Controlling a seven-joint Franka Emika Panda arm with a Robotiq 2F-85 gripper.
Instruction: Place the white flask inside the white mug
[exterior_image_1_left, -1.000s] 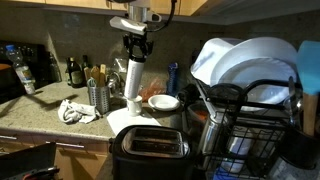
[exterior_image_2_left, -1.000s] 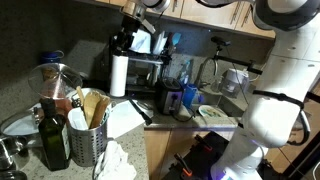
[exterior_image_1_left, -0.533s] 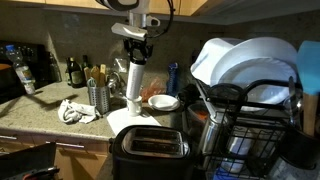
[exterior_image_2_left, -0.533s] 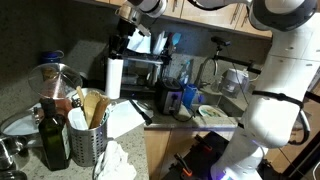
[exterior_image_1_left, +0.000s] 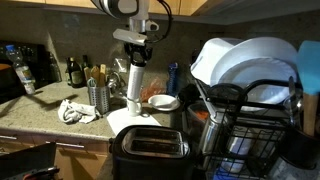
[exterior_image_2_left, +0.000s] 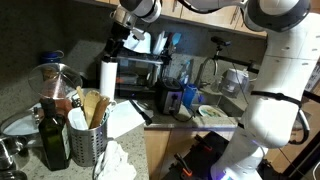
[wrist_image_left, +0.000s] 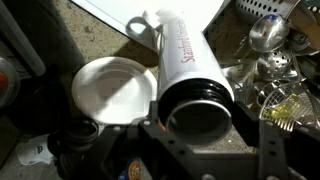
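Observation:
The white flask (exterior_image_1_left: 132, 82) is a tall white cylinder with a dark top. My gripper (exterior_image_1_left: 133, 55) is shut on its upper end and holds it nearly upright. Its lower end is at the mouth of the small white mug (exterior_image_1_left: 133, 104) on the counter; I cannot tell how deep it sits. In the wrist view the flask (wrist_image_left: 185, 60) runs away from my gripper (wrist_image_left: 205, 130), and the mug's handle (wrist_image_left: 139, 26) shows beside its far end. The flask (exterior_image_2_left: 107, 78) and gripper (exterior_image_2_left: 115, 45) also show in the exterior view from the side, where the mug is hidden.
A wide white bowl (exterior_image_1_left: 163, 102) sits right beside the mug, also in the wrist view (wrist_image_left: 113, 92). A perforated utensil cup (exterior_image_1_left: 98, 97) stands on the other side. A dark blue bottle (exterior_image_1_left: 172, 78), a toaster (exterior_image_1_left: 150, 147) and a dish rack with plates (exterior_image_1_left: 245, 70) are close by.
My gripper and the flask's top have shifted sideways a little, away from the dish rack, so the flask leans slightly. The grip is unchanged.

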